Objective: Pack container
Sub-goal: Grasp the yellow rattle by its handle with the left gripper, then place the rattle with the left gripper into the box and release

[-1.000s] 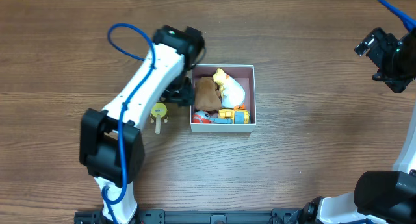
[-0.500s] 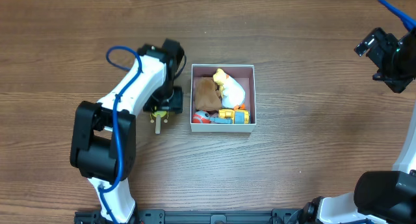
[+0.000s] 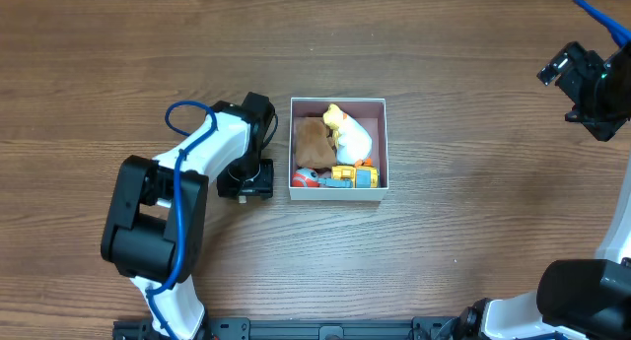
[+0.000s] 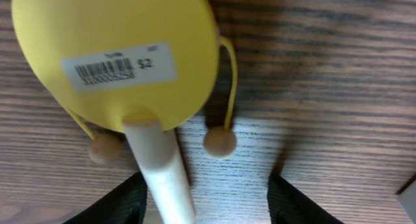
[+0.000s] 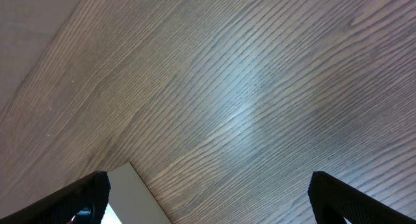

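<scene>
The container (image 3: 385,143) is a square white box with a pink inside, mid-table, holding a brown toy (image 3: 313,143), a white and yellow plush (image 3: 350,133) and small colourful toys (image 3: 340,176). My left gripper (image 3: 245,180) sits just left of the container, low over a yellow rattle drum, which it hides in the overhead view. In the left wrist view the drum's yellow disc (image 4: 117,49) with a barcode sticker, pale wooden handle (image 4: 162,172) and bead (image 4: 220,141) lie on the table; the handle runs between my open left fingers (image 4: 207,201). My right gripper (image 3: 590,89) is open and empty at the far right.
The wooden table top (image 3: 473,232) surrounds the container. A white flat edge (image 5: 140,198) shows at the bottom left of the right wrist view. A blue cable (image 3: 182,113) loops off the left arm.
My left arm has swung back from the container's left wall and come down over the yellow rattle drum, now covering it from above. The right arm has not moved.
</scene>
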